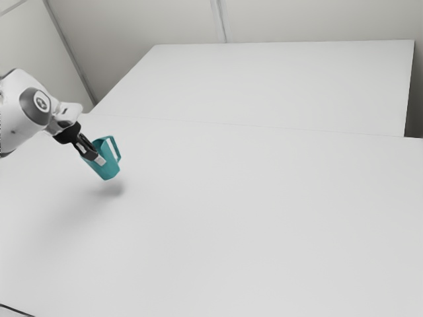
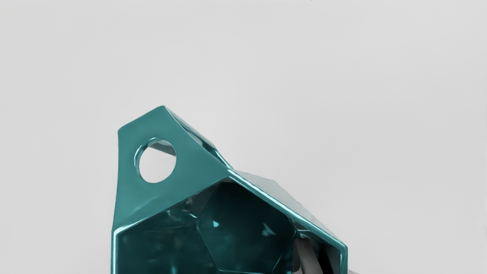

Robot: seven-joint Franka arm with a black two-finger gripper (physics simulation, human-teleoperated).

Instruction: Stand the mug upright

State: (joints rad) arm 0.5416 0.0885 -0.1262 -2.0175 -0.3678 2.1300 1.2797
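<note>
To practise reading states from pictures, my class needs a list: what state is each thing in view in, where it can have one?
Mug: lifted off the table, tilted, mouth toward the arm's hand.
Claw: shut on the mug's wall, one finger inside the mug.
Arm: reaching in from the exterior view's left.
Table: flat, with a shadow below the mug.

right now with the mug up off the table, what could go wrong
The mug hangs tilted above the table, so opening my gripper now would probably drop it onto its side. I pinch just one wall, with a finger inside, so it might pivot if its base edge lands first.
</note>
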